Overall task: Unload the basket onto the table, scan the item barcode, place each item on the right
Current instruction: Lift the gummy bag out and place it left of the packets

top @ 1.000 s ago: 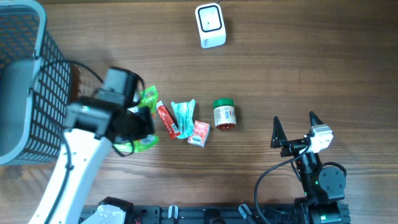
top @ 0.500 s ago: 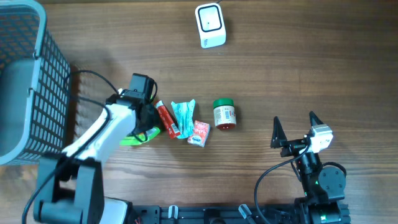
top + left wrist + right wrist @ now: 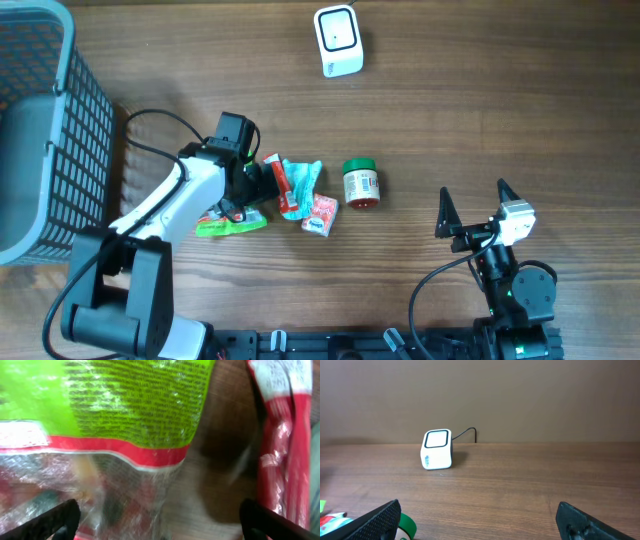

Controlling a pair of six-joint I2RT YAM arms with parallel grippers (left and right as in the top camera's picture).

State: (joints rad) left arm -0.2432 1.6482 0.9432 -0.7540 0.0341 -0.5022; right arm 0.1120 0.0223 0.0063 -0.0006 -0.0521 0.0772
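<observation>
Left gripper (image 3: 160,522), fingers spread wide and gripping nothing, hovered over the green-and-clear plastic snack packet (image 3: 135,400) beside a slim red foil sachet (image 3: 285,435), both seen overhead well below-left of the white box-shaped barcode scanner (image 3: 337,40); right gripper (image 3: 472,190), fingers likewise apart, sat empty far below-right of it.

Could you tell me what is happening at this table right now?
The left fingers hang open low over the green packet, with the red packet just beside it; nothing is gripped. The white scanner stands apart at the far side of the table, with no item near it. The right fingers are open too, parked away from the items.
</observation>
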